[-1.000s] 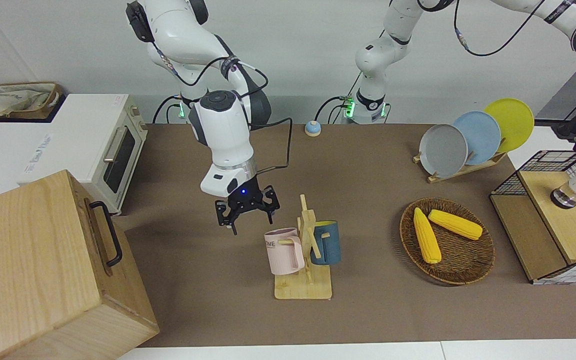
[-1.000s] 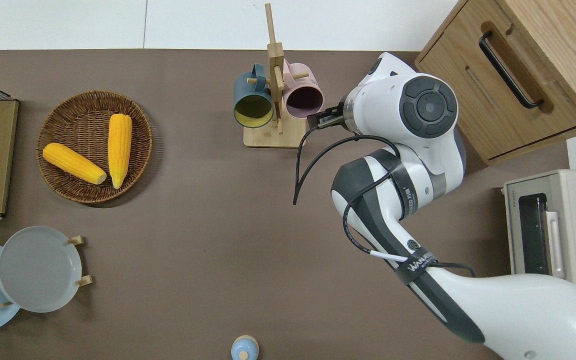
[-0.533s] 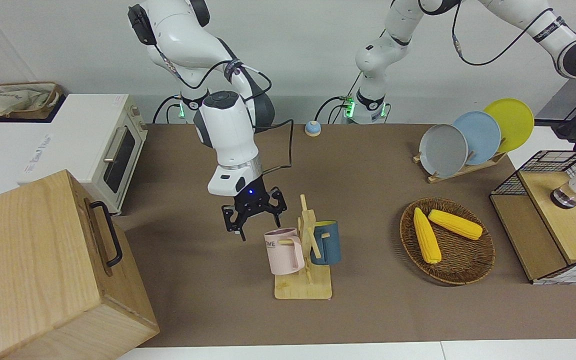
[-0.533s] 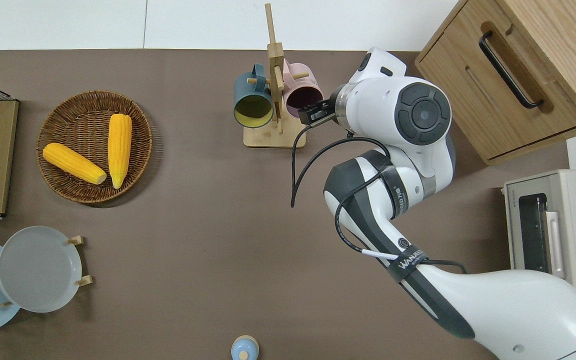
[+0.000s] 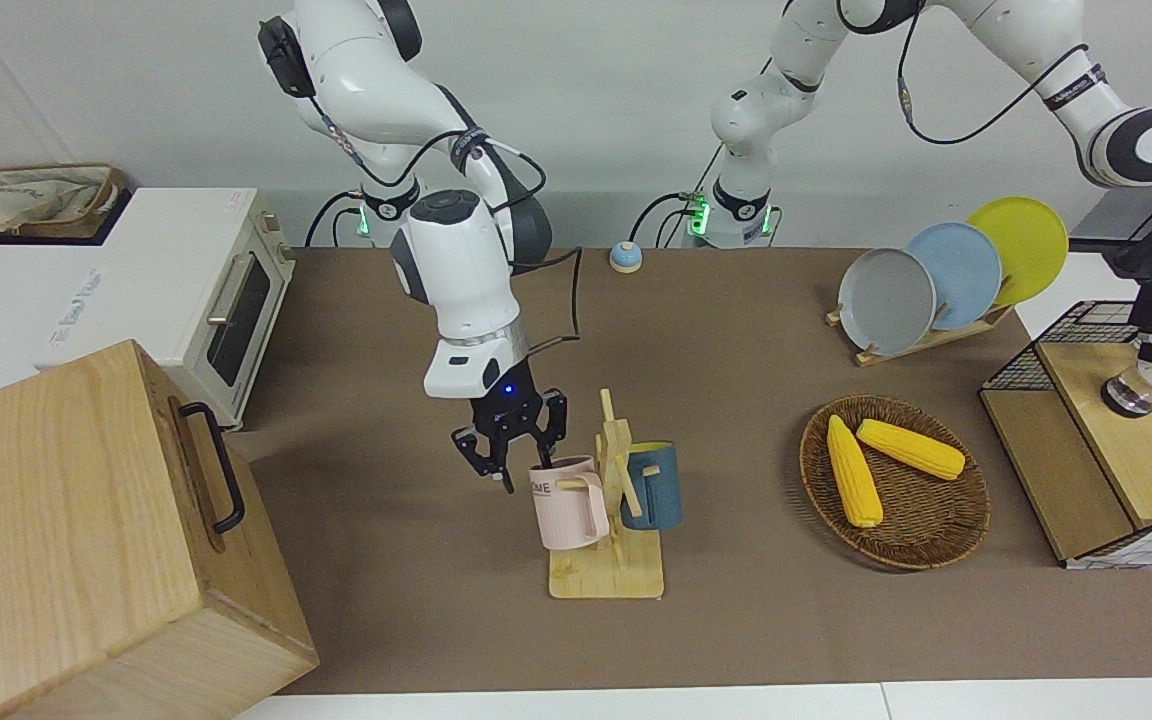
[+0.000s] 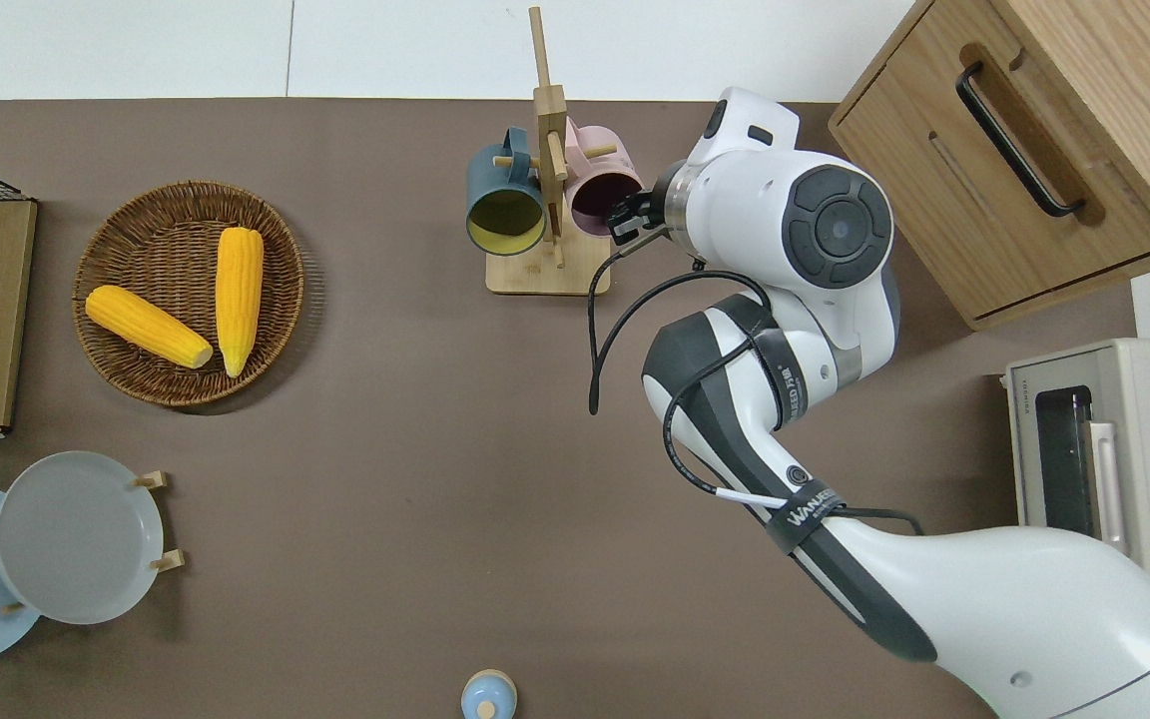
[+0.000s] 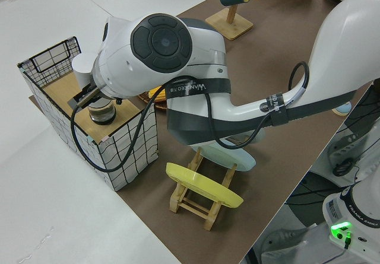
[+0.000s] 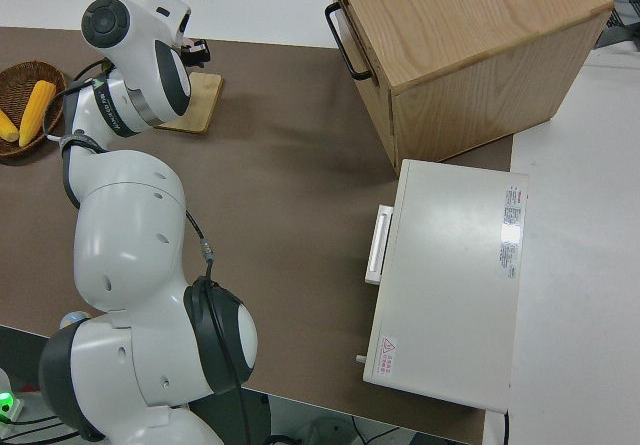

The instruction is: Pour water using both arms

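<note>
The right arm (image 8: 130, 225) fills the left side of the frame, white links with dark joints climbing from the lower left corner to the upper left. Its gripper (image 8: 197, 49) pokes out at the top as a small black shape over a pale wooden base (image 8: 197, 105); whether the fingers are apart or together is hard to say from here. At the far left edge, a wicker basket (image 8: 22, 73) holds yellow corn (image 8: 35, 107). A big wooden box (image 8: 470, 45) with a black handle (image 8: 342, 40) takes the upper right. Below it, centre right, lies a white toaster oven (image 8: 450, 275) on the brown table mat (image 8: 290, 205).
</note>
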### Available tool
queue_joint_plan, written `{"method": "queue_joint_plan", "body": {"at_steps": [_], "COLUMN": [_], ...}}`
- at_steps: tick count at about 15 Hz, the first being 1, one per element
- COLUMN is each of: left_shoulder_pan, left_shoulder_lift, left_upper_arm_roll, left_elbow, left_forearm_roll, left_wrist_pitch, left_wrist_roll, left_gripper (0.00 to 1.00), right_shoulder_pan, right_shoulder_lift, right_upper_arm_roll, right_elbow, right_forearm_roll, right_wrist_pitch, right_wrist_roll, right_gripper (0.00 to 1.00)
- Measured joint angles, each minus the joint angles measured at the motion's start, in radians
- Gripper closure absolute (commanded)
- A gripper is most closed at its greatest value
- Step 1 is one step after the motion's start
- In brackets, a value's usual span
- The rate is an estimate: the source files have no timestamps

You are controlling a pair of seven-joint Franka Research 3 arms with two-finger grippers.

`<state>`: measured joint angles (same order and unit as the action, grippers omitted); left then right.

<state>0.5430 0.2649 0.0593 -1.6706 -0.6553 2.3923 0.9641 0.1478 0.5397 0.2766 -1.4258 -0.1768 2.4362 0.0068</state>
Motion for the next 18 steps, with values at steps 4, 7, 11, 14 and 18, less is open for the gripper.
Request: {"method": "queue_joint_plan", "body": {"at_steps": [4, 7, 11, 14, 18], "left_shoulder_pan": [0.000, 0.001, 0.001, 0.000, -0.002], "left_shoulder_lift": [0.011, 0.011, 0.011, 0.012, 0.011], "left_upper_arm_roll": [-0.010, -0.008, -0.008, -0.010, -0.013], "left_elbow": [0.000, 0.000, 0.000, 0.002, 0.032], "left_forearm_roll": [-0.005, -0.012, -0.013, -0.013, 0.006], "left_wrist_pitch": [0.012, 0.021, 0.022, 0.022, 0.022], "left_wrist_roll": [0.000, 0.002, 0.002, -0.007, -0.068], "left_gripper": [0.58, 0.93, 0.99, 1.00, 1.00], "right_shoulder_pan": [0.000, 0.000, -0.001, -0.001, -0.007], "right_shoulder_lift": [0.006, 0.011, 0.014, 0.016, 0.016], "right_upper_arm_roll": [0.000, 0.000, -0.005, -0.005, -0.012], "right_elbow": [0.010, 0.020, 0.026, 0.030, 0.036], "right_forearm_roll": [-0.001, -0.002, -0.005, -0.005, -0.004], "right_wrist_pitch": [0.002, 0.003, 0.003, 0.004, 0.003], "right_wrist_roll": [-0.004, -0.006, -0.008, -0.008, 0.022], "right_gripper": [0.915, 0.955, 1.000, 1.000, 1.000]}}
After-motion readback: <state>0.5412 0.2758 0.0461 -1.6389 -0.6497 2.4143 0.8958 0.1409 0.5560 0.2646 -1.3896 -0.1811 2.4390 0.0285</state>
